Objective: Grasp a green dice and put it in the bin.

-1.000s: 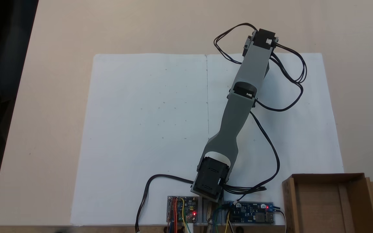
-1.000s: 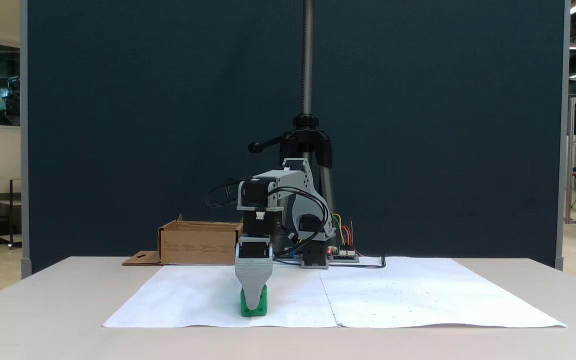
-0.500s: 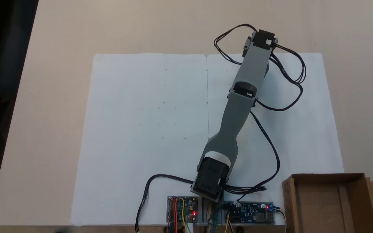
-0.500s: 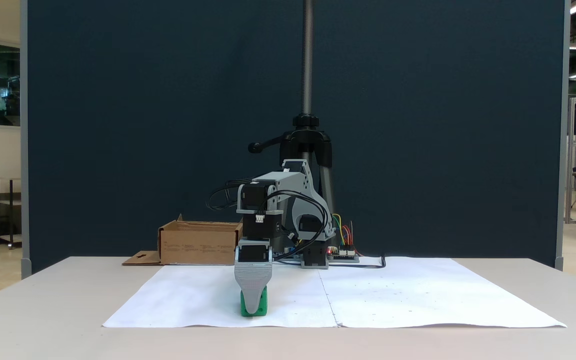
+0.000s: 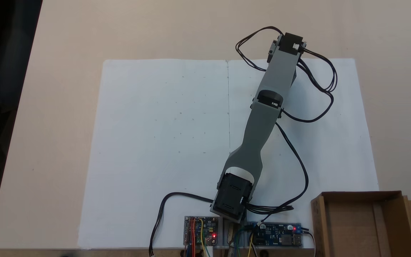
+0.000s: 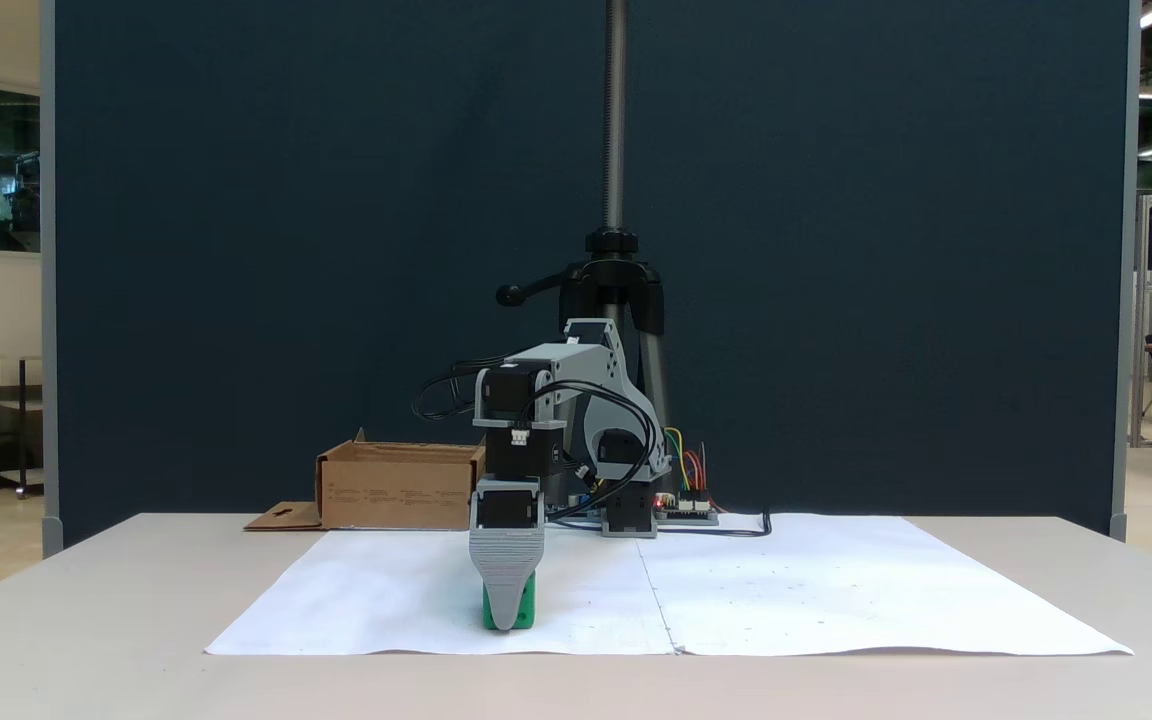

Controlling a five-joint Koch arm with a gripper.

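Observation:
The green dice (image 6: 528,606) sits on the white paper (image 6: 386,600), near its front edge. My gripper (image 6: 505,620) points straight down at it. One grey jaw stands in front of the dice with its tip almost on the paper, and the other jaw is hidden behind it. From above, the grey arm (image 5: 262,117) reaches to the paper's far right part, and its wrist motor (image 5: 288,43) covers whatever is underneath. The bin (image 5: 318,225), a brown cardboard box with a hanger-hole flap, stands beside the arm's base (image 5: 232,198); it is also seen as the bin (image 6: 396,488) behind the paper.
Two circuit boards (image 5: 201,230) (image 5: 276,235) with wires lie at the base edge of the table. Black cables (image 5: 319,85) loop out beside the arm. A tripod pole (image 6: 615,200) rises behind the base. White paper (image 5: 162,142) covers the table's middle.
The gripper has sunk slightly, so the front jaw's tip now sits lower over the dice. The dice and the bin have not moved.

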